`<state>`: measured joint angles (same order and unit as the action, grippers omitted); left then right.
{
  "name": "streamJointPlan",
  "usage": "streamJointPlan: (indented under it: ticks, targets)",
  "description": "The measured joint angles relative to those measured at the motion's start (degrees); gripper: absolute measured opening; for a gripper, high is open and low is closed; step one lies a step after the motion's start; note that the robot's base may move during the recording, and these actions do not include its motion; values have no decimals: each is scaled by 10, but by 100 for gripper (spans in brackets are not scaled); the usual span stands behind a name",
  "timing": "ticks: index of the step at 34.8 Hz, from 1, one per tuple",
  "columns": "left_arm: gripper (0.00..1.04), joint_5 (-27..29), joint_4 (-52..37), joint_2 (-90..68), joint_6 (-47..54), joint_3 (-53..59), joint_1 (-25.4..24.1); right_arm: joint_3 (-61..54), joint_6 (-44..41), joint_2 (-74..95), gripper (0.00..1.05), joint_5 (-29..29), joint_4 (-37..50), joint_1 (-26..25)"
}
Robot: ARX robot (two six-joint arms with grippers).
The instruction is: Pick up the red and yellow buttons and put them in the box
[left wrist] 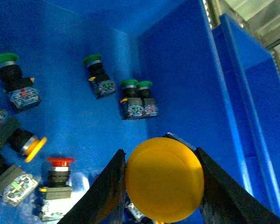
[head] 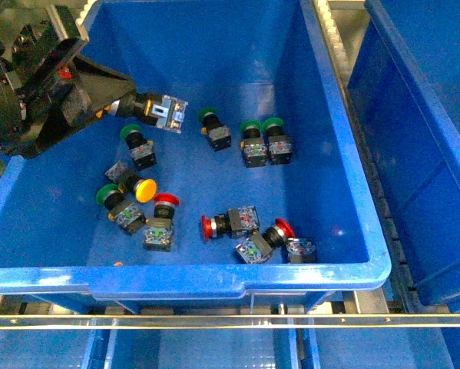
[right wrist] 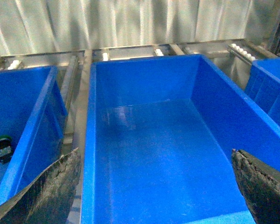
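Observation:
My left gripper [head: 134,104] is shut on a yellow button [left wrist: 164,179] and holds it above the floor of the near blue tote [head: 176,278]. Its grey contact block [head: 168,114] sticks out of the jaws. In the left wrist view the yellow cap fills the gap between the fingers [left wrist: 107,186]. Another yellow button [head: 143,189] and three red ones [head: 166,201] [head: 208,227] [head: 283,227] lie on that tote's floor. My right gripper [right wrist: 156,186] is open and empty above a second, empty blue box [right wrist: 224,116], which also shows at the right of the front view [head: 414,138].
Several green-capped buttons [head: 208,117] [head: 262,127] lie among the others. A metal roller rail [head: 333,38] runs between the two totes. Another blue tote edge [right wrist: 270,74] stands beyond the empty box. A metal bar [head: 230,317] crosses in front.

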<state>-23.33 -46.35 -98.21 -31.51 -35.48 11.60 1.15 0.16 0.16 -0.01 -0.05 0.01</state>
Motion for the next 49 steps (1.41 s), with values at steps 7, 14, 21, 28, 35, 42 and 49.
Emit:
streamJointPlan:
  ticks: [7, 14, 21, 28, 35, 42, 49]
  targets:
    - [34, 0, 15, 17, -49, -6, 26, 0, 0, 0, 98, 0, 0, 0]
    - [34, 15, 28, 17, -67, -21, 68, 0, 0, 0, 98, 0, 0, 0]
    - [34, 38, 33, 5, -97, -45, 121, 0, 0, 0, 98, 0, 0, 0]
    - [34, 57, 33, -12, -139, -75, 164, 0, 0, 0, 98, 0, 0, 0]
    - [34, 75, 31, -34, -176, -114, 194, 0, 0, 0, 98, 0, 0, 0]
    - [34, 91, 30, -70, -203, -168, 224, 0, 0, 0, 98, 0, 0, 0]
    - [34, 100, 30, -100, -219, -197, 244, 0, 0, 0, 98, 0, 0, 0]
